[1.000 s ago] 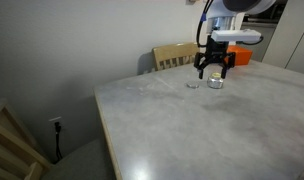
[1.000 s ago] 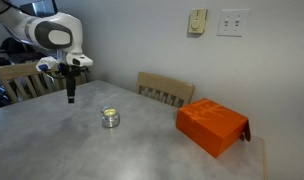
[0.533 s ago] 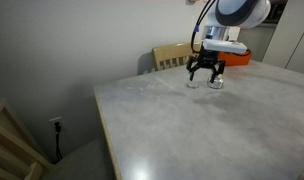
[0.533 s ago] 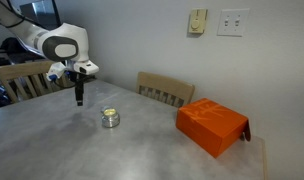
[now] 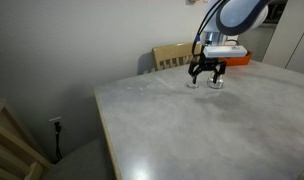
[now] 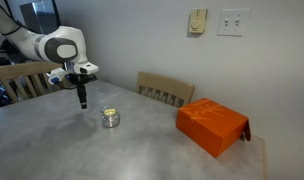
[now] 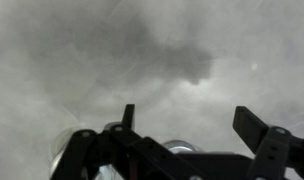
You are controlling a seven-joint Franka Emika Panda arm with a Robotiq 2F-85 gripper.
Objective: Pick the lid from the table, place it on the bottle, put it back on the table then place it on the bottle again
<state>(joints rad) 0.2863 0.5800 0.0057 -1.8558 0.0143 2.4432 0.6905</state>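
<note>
Gripper [image 5: 207, 77] hung low over the far part of the table [image 5: 182, 130], fingers pointing down, tips close above the surface but, as far as could be told, not touching it. Jaws stood apart in the wrist view, nothing between them. A small pale spot on the table just beside the gripper in an exterior view looked like the lid [image 5: 192, 84]; too small to be sure. The bottle [image 6: 111, 118] stood upright on the table, near the gripper [image 6: 82, 101] and apart from it; whether its pale top was a cap could not be told. Orange box [image 6: 212, 125] sat well apart toward the far edge, with a chair [image 6: 164, 88] behind the table. Judged: approach to the first pick, nothing grasped yet. Risks from here: the lid is flat and low, so the fingers would need to come almost onto the tabletop; too deep and they scrape it, too high and they close on air. On a sheeny surface the lid could skate away from one finger if the jaws were off-centre. With the bottle this near, a sideways correction could knock or tip the glass
</note>
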